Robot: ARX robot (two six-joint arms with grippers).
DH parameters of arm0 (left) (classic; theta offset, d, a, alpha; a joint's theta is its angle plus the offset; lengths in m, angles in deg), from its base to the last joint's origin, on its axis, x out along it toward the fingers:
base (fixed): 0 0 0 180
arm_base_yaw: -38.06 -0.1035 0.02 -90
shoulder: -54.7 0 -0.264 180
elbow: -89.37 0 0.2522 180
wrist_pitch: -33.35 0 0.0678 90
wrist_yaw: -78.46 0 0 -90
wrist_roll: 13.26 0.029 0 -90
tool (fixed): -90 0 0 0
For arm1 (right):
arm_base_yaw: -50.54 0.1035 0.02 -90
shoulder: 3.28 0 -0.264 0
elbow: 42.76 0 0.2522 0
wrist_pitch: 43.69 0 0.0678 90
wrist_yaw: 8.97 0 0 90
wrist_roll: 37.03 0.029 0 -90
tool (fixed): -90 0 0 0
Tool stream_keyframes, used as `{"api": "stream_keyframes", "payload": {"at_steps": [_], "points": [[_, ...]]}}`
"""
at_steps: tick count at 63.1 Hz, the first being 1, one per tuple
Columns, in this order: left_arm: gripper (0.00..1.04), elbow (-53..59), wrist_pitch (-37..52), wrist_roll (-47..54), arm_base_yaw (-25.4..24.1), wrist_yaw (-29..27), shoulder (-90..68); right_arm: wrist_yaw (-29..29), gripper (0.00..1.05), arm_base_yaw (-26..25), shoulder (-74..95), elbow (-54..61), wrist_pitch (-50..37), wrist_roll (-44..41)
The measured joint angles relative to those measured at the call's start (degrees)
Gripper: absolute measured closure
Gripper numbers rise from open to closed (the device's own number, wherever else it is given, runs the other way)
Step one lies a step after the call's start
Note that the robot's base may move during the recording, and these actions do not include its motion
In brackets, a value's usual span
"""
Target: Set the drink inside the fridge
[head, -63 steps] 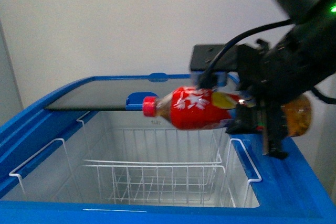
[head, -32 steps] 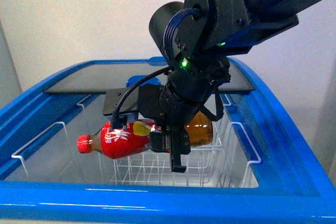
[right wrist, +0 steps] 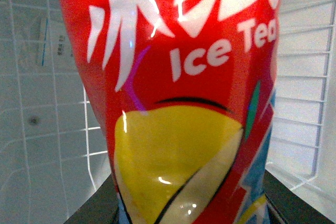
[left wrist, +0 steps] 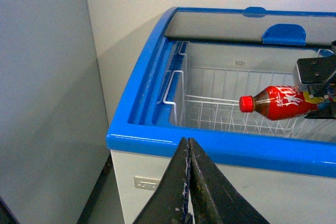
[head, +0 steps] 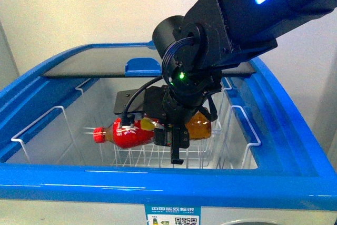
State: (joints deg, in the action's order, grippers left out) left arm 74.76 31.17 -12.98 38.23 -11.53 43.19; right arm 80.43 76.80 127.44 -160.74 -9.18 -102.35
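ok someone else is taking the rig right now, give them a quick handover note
Right gripper: shut on the drink, held sideways, cap toward the robot's left, inside the open fridge just above the wire basket.
Left gripper: shut, empty, outside the fridge's front corner.
Done: lid slid back, bottle carried into the opening.
Left: lower it into the basket, release, withdraw the arm.

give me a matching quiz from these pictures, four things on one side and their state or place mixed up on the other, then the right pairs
Things:
1. drink
2. left gripper
3. glass lid
4. wire basket

States or places:
A. shut, holding nothing, outside the fridge
B. slid to the far end, leaving the near part open
C. held lying sideways by the right gripper
D. inside the fridge, below the drink

Pairs: 1-C, 2-A, 3-B, 4-D
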Motion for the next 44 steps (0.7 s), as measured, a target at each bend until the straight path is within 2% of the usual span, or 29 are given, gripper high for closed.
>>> {"api": "stream_keyframes", "payload": {"at_steps": [6,14,26,33,44], "points": [[1.02,0.00,-1.33,0.00,0.00,-0.02,1.31,0.13,0.63,0.55,0.28,0.98,-1.53,0.39],[1.02,0.00,-10.62,0.00,0.00,0.02,9.05,0.22,0.63,0.81,0.31,2.34,-2.38,0.94],[1.02,0.00,-11.39,0.00,0.00,0.02,11.04,-0.09,0.63,0.63,0.31,4.33,-4.46,1.25],[1.00,0.00,-11.39,-0.13,0.00,0.00,11.15,0.46,0.45,0.61,0.28,5.44,-5.57,1.40],[0.72,0.00,-11.45,-0.13,0.00,0.00,11.15,1.22,0.18,0.35,-0.83,5.51,-6.08,1.95]]}}
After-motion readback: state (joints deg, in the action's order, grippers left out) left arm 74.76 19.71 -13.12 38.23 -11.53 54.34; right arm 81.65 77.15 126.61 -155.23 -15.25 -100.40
